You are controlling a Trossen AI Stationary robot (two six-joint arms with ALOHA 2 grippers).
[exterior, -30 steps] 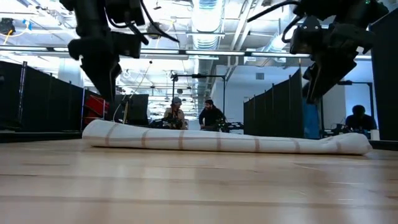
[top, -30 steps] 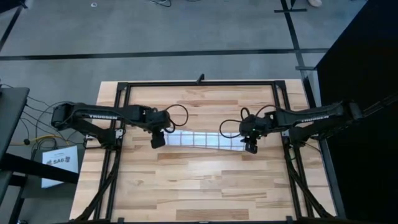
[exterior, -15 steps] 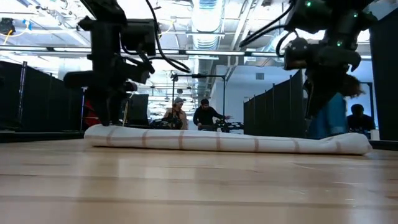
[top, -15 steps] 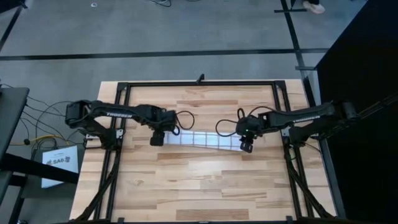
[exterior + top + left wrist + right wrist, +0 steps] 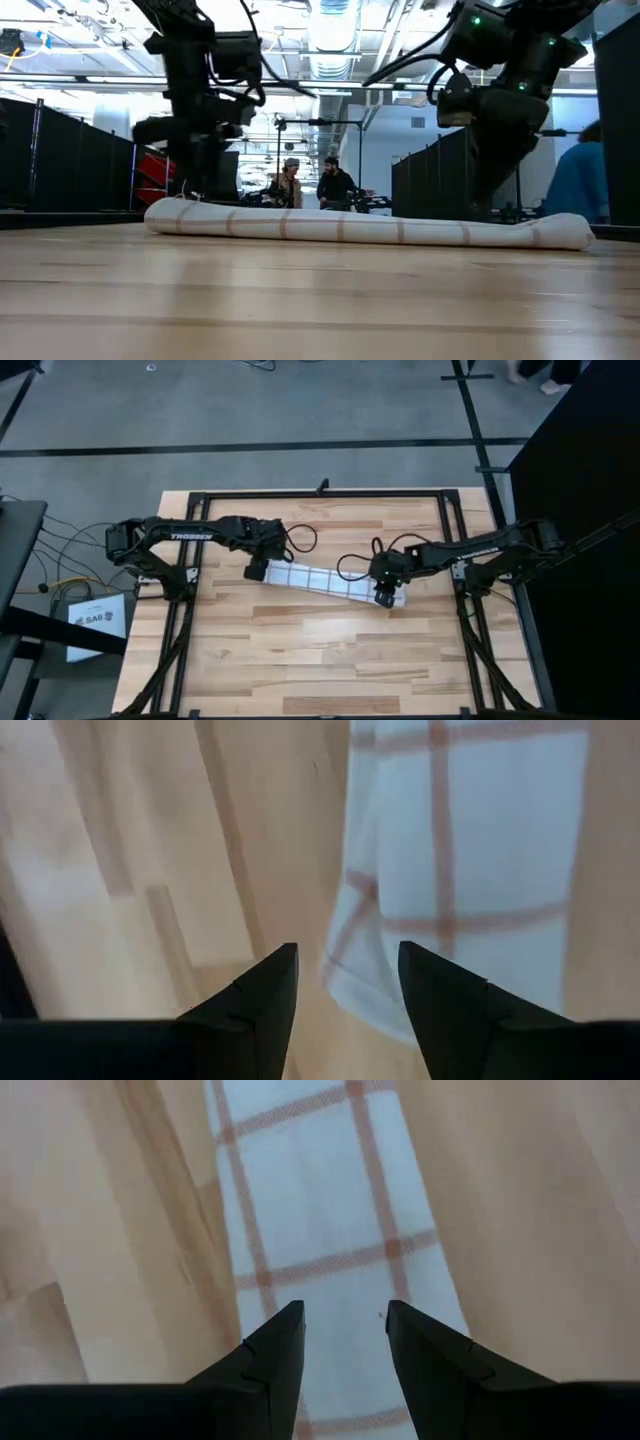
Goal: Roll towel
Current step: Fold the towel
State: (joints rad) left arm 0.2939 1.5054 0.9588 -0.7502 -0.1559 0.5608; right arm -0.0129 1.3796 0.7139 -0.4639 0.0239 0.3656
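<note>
The towel (image 5: 325,582) lies rolled into a long thin roll on the wooden table, slanting from far left to near right. In the low view the roll (image 5: 370,230) rests flat along its length. My left gripper (image 5: 257,571) stands open over the roll's left end, whose corner (image 5: 345,970) shows between the fingers. My right gripper (image 5: 385,598) stands open over the roll near its right end (image 5: 340,1320). My left gripper comes from above, pointing down, at the towel's left end (image 5: 350,935). Its fingertips show in the wrist view, but I cannot tell whether they touch the cloth. My right gripper points down onto the top of the roll (image 5: 330,1280) near its right end, fingers set across it with a strip of cloth between them. The tips are in view.
Black frame rails (image 5: 320,492) run around the table. Bare wood (image 5: 320,660) fills the near half. Loose cables (image 5: 355,565) hang by both wrists. People (image 5: 335,188) show in the room beyond the far edge.
Both grippers have come down onto the towel's ends. My left gripper has gone toward the far edge and my right gripper toward the left. The roll's left end has swung toward the far edge, so the roll now lies slanted.
</note>
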